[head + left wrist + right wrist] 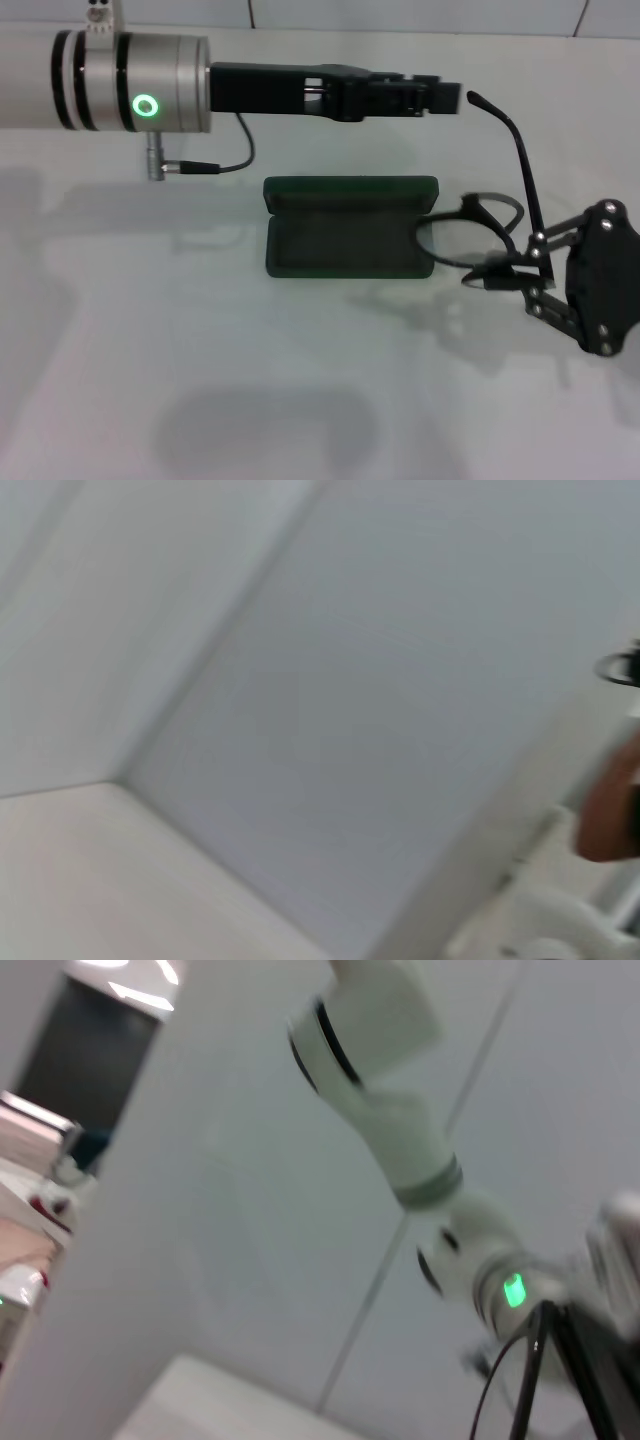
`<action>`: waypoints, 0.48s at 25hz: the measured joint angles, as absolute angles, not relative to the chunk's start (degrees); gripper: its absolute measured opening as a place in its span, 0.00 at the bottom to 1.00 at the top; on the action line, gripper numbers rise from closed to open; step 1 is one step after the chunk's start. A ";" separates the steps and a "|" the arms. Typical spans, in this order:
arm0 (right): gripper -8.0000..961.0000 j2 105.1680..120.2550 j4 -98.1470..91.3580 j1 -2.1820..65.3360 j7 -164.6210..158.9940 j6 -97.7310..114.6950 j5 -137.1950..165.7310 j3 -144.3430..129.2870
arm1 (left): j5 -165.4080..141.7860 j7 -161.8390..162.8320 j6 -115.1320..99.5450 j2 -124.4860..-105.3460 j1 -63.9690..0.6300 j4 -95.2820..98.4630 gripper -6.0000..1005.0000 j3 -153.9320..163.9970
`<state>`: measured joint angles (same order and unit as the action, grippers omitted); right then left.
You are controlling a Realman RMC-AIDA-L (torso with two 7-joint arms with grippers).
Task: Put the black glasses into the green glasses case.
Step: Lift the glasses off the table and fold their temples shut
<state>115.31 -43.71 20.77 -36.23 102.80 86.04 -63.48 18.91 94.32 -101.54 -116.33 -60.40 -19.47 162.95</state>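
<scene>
The green glasses case [345,242] lies open on the white table [200,330], its lid standing at the far side and its dark lining showing. My right gripper [490,278] is just right of the case and is shut on the black glasses [528,175]. One lens hangs at the case's right end, and one temple arm sticks up and away. My left gripper [445,95] is held out level, above and behind the case, apart from it. The wrist views show mostly walls and my left arm [430,1175].
My left arm's silver wrist with a green light [146,105] and a black cable [215,165] spans the far left. The wall runs along the table's far edge.
</scene>
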 joint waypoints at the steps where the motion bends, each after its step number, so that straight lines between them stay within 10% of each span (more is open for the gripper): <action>1: 0.11 115.36 -43.70 20.66 -35.42 104.16 86.02 -63.19 | 18.86 94.26 -100.27 -116.28 -60.10 -19.54 0.55 162.94; 12: 0.12 115.81 -37.02 24.82 -30.92 112.05 82.73 -67.46 | 12.18 88.69 -88.11 -119.45 -63.55 -14.48 0.55 163.03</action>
<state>115.81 -37.02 24.82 -30.92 112.05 82.73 -67.46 12.18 88.69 -88.11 -119.45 -63.55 -14.48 163.03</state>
